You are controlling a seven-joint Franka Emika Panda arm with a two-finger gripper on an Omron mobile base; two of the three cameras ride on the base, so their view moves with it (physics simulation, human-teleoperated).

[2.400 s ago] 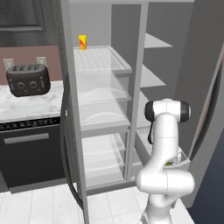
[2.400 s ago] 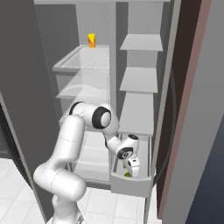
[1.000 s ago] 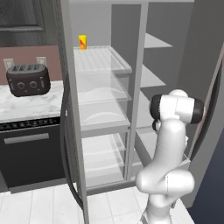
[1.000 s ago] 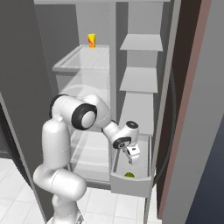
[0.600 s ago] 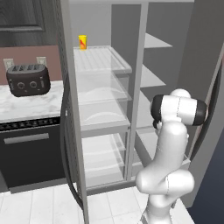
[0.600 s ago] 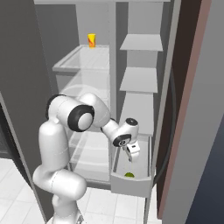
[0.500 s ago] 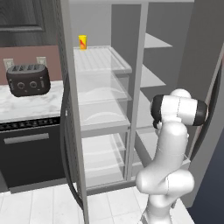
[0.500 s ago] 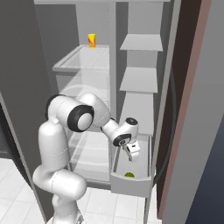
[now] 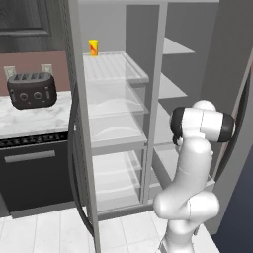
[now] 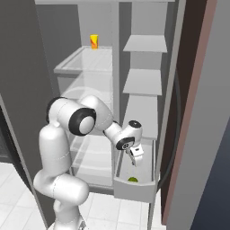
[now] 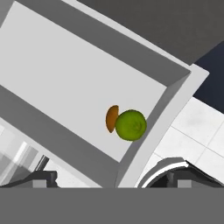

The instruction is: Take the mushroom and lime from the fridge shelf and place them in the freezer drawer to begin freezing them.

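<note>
Below the open pincer the freezer drawer lies open from above, its floor bare except at the front wall, where the lime and the mushroom sit touching. The drawer's side walls close in to either side; a grey shelf hangs just above.

The lime looks smooth and a bit shiny. The freezer drawer is plain, dull grey. The worktop looks like marble.

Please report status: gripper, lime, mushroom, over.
Gripper open, empty, above pale grey freezer drawer. Round green lime and brown-capped mushroom inside, touching. Nothing blocking.
</note>
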